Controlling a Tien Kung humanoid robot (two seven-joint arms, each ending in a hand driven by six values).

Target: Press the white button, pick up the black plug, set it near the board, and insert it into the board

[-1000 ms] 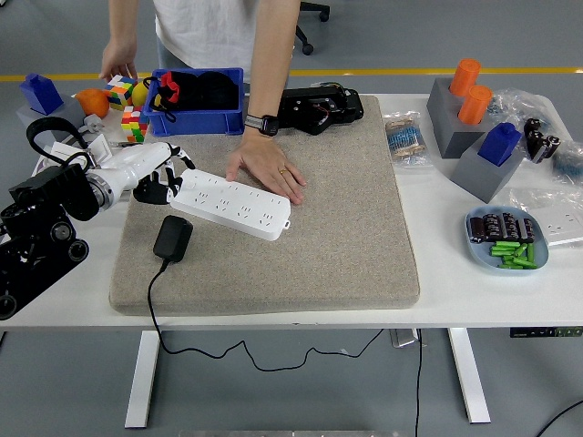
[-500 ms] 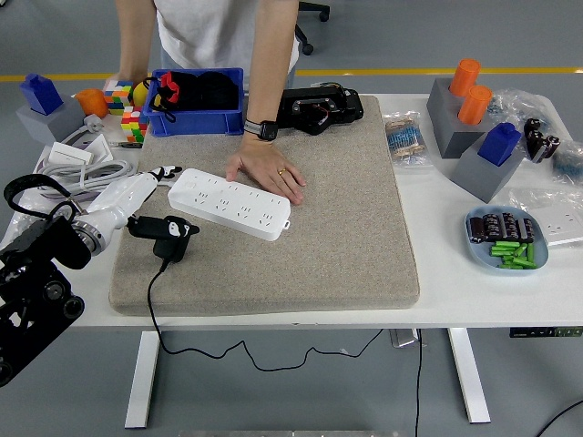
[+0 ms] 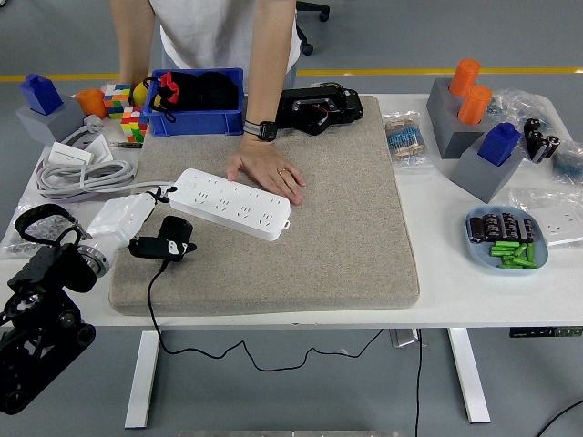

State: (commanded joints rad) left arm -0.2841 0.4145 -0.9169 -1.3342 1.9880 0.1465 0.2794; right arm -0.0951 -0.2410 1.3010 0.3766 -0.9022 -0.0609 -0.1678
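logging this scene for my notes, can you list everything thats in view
power strip: 1, white, on mat, left
black plug: 1, mat's left edge, at the left hand
mat: 1, grey, table centre
bin: 1, blue, far left
black device: 1, far centre
blocks: grey with orange and blue tops, right
dish: 1, blue, right
person's hand: 1, steadying the power strip
left hand: 1, white, on the black plug

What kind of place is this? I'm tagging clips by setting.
Probably a robotics lab or test workshop: a white power strip on a grey mat, a blue parts bin, and a tray of batteries.
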